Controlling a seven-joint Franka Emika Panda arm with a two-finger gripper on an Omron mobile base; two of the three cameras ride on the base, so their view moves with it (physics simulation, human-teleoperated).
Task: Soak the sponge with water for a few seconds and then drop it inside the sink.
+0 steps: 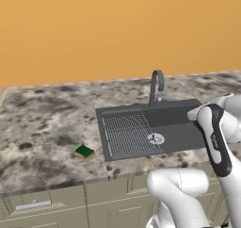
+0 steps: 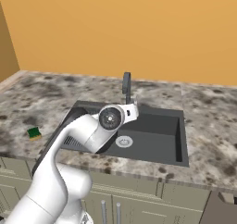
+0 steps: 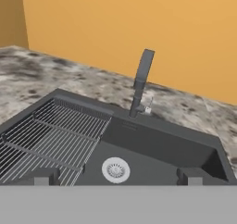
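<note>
The sponge is seen lying flat on the counter, green side up, left of the sink and just off its front-left corner, apart from the rim; in the right base view it sits well left of the arm. No water is seen running from the faucet, so soaking is judged not yet begun. The gripper is held over the basin w/ jaws released and spread wide, nothing between the fingertips; the drain lies almost straight ahead of it, the ribbed drainboard to one side. Risks from here, as judged: the sponge is well off to the side of the hand, so a wide swing is needed, and the sink's raised edge or the faucet could be clipped en route. The sponge is thin and flat, so a descent stopped too high would close on air, while one too low would jam the fingertips into the counter. If pinched off-centre, it could pivot and slip out before reaching the spout. Tap handle position can't be told from these views, so turning the water on may be fumbled.
</note>
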